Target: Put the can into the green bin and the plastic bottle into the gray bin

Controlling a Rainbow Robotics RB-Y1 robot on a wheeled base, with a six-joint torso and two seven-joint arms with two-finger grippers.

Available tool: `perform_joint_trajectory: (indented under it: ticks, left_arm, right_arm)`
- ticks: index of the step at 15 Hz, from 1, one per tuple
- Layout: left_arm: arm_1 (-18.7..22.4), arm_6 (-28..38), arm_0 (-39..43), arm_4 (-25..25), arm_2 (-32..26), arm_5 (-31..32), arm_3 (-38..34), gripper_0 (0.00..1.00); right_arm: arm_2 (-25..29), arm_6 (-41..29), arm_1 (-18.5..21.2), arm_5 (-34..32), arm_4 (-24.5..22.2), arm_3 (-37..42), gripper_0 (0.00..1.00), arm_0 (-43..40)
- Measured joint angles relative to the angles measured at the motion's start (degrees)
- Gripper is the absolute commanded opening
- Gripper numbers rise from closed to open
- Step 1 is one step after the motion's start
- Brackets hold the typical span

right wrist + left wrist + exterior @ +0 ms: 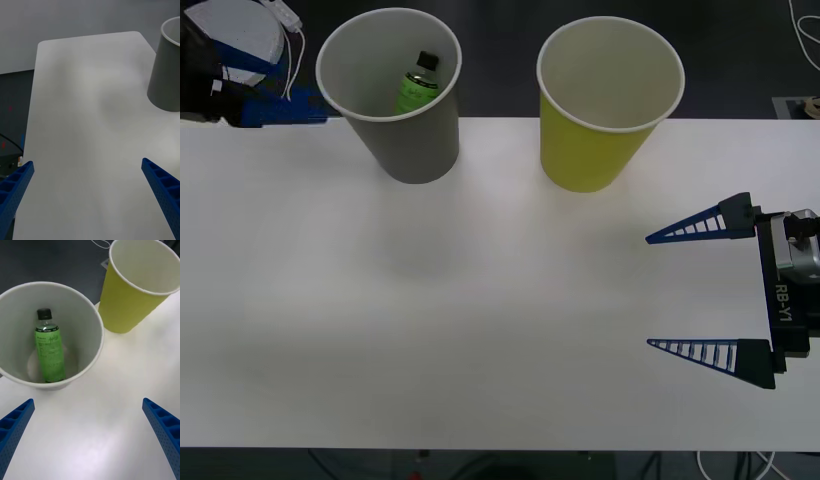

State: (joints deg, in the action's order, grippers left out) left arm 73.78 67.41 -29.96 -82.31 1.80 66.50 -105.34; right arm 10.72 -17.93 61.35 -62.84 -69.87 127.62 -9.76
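The gray bin (pixel 412 140) stands upright at the table's far left, with the plastic bottle (pixel 418 85) inside it. In the left wrist view the plastic bottle (pixel 48 352), green with a black cap, leans against the inner wall of the gray bin (pixel 84 311). The green bin (pixel 590 150) stands upright to the right of it, apart from it, and its yellow-green wall (pixel 123 300) is close by. The can is out of view. My left gripper (pixel 295 85) hovers open just left of the gray bin, nothing between its fingers (pixel 87 401). My right gripper (pixel 650 290) hangs open and empty over the table's right side.
The white table (pixel 460 320) stretches bare between the bins and its near edge. The right wrist view looks across the table (pixel 86 112) to the gray bin (pixel 167 75) and the rounded far corner. A white object with a cable (pixel 250 30) lies beyond the far left edge.
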Motion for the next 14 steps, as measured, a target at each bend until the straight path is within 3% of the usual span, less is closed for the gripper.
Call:
perform_joint_trajectory:
  ticks: [4,14]
  left_arm:
    - [-3.3,-8.6,11.2,-0.4,-10.8,5.8,-4.9,1.00]
    - [-9.0,-34.0,26.8,2.5,-24.9,14.9,-8.0,1.00]
  right_arm:
    - [0.0,0.0,0.0,0.0,0.0,0.0,1.00,0.0]
    - [0.0,0.0,0.0,0.0,0.0,0.0,1.00,0.0]
